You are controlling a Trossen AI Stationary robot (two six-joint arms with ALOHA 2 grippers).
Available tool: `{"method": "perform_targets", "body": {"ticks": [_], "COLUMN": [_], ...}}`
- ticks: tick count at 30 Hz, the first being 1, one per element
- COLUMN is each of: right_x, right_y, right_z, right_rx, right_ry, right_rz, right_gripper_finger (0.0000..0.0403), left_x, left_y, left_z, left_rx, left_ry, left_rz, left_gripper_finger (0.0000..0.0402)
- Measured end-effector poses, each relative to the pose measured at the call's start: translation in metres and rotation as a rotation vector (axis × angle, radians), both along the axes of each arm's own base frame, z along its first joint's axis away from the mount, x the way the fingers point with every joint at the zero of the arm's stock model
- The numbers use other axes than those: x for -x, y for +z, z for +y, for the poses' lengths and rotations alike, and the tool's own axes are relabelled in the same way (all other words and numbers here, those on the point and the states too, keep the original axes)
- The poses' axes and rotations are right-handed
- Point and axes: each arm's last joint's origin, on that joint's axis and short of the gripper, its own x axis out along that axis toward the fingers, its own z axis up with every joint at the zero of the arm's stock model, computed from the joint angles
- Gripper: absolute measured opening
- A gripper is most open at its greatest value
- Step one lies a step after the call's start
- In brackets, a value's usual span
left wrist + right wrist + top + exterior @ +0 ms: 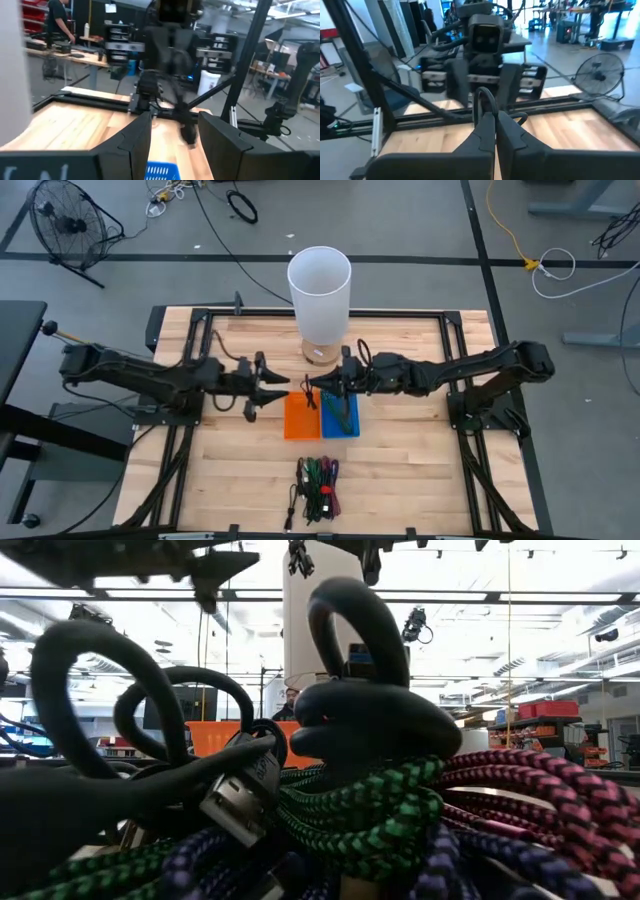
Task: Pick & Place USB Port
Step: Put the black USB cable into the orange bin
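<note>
- A bundle of cables (318, 487) lies at the near edge of the desk (400, 470), in black, green, purple and red braid; its long axis runs from the near edge toward the far one.
- In the low view the bundle fills the picture, with a silver plug (232, 802) in the middle of the tangle, its metal end pointing down and to the left there.
- Beyond the bundle, at mid-desk, an orange bin (301, 416) and a blue bin (339, 415) stand side by side, touching.
- The right gripper (317, 386) hangs over the seam between the two bins, its fingers (481, 134) pressed together on a thin black cable (486, 100) that loops up from the tips.
- A green cable lies in the blue bin; which way its end points cannot be told.
- The left gripper (281, 390) hovers just left of the orange bin, facing the right one, its fingers (137, 142) spread apart with nothing between them.
- Farther back a white lamp (319, 292) on a wooden base stands near the far edge.
- A fan (68, 225) sits on the floor beyond the desk.
</note>
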Motion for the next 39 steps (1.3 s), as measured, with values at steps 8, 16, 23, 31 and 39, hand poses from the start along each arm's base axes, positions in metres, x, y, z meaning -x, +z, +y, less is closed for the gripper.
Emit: {"method": "perform_targets", "body": {"ticks": [8, 16, 23, 31, 39], "right_x": [0.014, 0.015, 0.015, 0.015, 0.019], "right_y": [0.021, 0.016, 0.016, 0.013, 0.018], "right_z": [-0.007, -0.008, -0.008, -0.008, -0.008], "right_rx": [0.058, 0.079, 0.083, 0.109, 0.100], "right_ry": [-0.005, -0.035, -0.050, -0.047, -0.019], "right_rz": [-0.065, -0.004, -0.002, 0.025, 0.014], "right_gripper_finger": [0.0000, 0.0000, 0.0000, 0.0022, 0.0060], "left_x": [-0.045, -0.073, -0.084, -0.083, -0.079], "left_y": [0.010, 0.014, 0.019, 0.012, -0.012], "left_z": [0.000, 0.002, 0.002, 0.007, 0.014], "left_rx": [-0.027, -0.026, -0.026, -0.025, 0.056], "left_ry": [0.008, -0.036, -0.036, -0.001, 0.104], "left_rz": [0.042, 0.053, 0.061, 0.139, 0.385], "left_gripper_finger": [0.0170, 0.0170, 0.0164, 0.0040, 0.0040]}}
